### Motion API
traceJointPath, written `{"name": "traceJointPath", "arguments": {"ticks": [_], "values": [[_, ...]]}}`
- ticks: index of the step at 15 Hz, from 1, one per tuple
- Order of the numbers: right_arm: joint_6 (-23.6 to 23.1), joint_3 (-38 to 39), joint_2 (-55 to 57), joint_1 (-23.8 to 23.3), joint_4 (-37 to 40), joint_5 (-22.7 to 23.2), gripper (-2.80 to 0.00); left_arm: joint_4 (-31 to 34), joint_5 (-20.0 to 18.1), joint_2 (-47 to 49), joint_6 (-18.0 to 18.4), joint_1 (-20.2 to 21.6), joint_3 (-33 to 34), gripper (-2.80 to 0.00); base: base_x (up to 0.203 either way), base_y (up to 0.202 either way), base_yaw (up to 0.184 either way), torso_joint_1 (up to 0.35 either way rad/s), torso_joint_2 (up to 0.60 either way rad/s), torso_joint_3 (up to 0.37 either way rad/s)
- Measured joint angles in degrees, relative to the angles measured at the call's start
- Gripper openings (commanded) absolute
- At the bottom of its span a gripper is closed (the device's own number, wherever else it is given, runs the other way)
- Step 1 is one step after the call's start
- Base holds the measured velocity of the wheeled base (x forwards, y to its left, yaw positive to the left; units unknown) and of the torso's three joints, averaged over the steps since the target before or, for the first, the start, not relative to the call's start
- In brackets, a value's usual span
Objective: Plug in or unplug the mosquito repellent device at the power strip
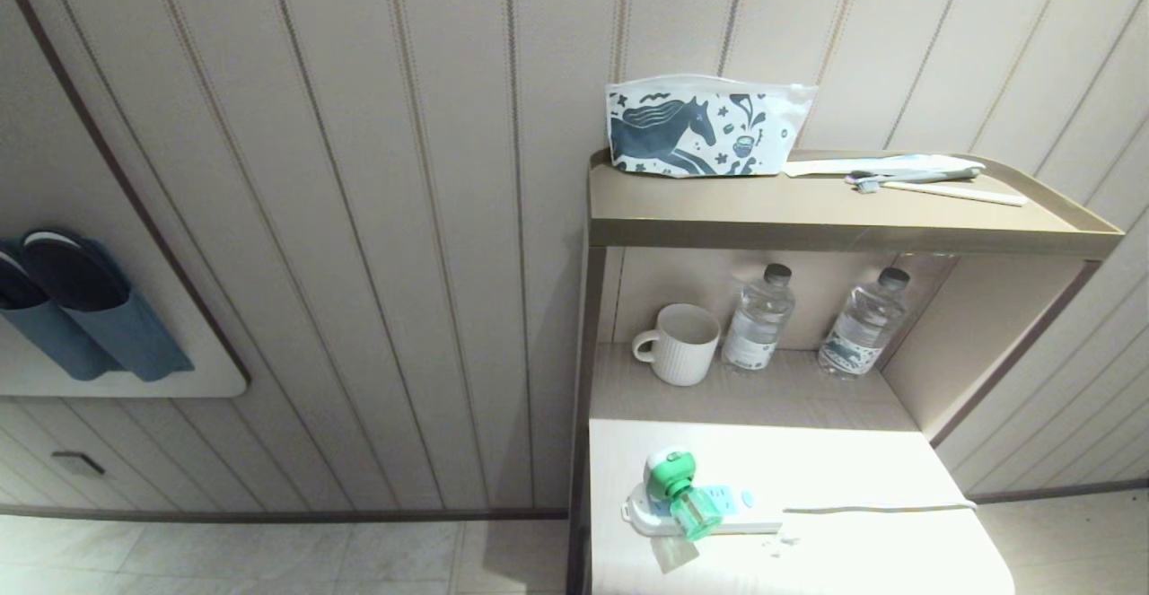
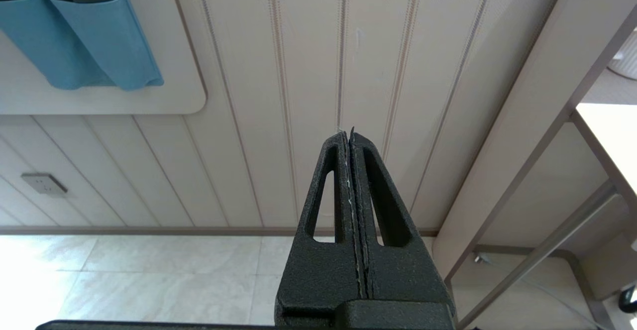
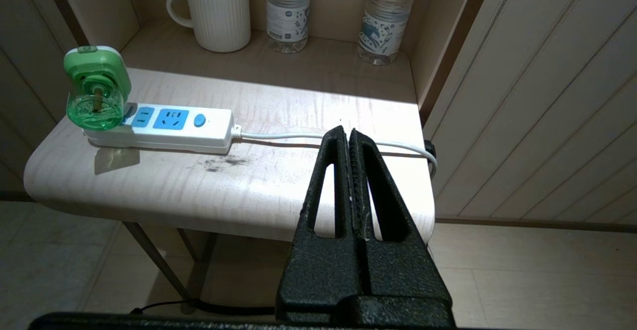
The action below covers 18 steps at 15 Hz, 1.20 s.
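Right claw (image 3: 350,136) is pinched fully closed with nothing in it, hanging off the front right part of the worktop (image 3: 278,190), near the white cord (image 3: 318,138) but well apart from the mosquito repellent device (image 3: 97,88). Left claw (image 2: 348,136) is closed and empty too, out over the floor facing the striped wall, left of the stand. Neither claw shows up in the head view at all. The device is seated in the end socket of the power strip (image 3: 164,128), at the strip's far-left end close to the worktop's rounded left corner; its green bottle covers that socket, so I can't see the prongs. The strip's long axis runs left-right across the worktop, cord going off the right edge, where it drops out of sight. The device sticks up and out from the strip face, bottle end tipped toward the front edge. Plenty of bare worktop behind the strip, up to the mug (image 3: 219,9) and two water bottles (image 3: 286,11) further back; less room in front.
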Motion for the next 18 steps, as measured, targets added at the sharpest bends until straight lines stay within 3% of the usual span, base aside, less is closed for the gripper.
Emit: {"name": "traceJointPath", "arguments": {"ticks": [18], "values": [[2.23, 0.05, 0.0, -0.02, 0.0, -0.96, -2.8, 0.0, -0.02, 0.0, -0.06, 0.0, 0.0, -2.8, 0.0, 0.0, 0.0, 0.0, 0.0, 0.0]]}}
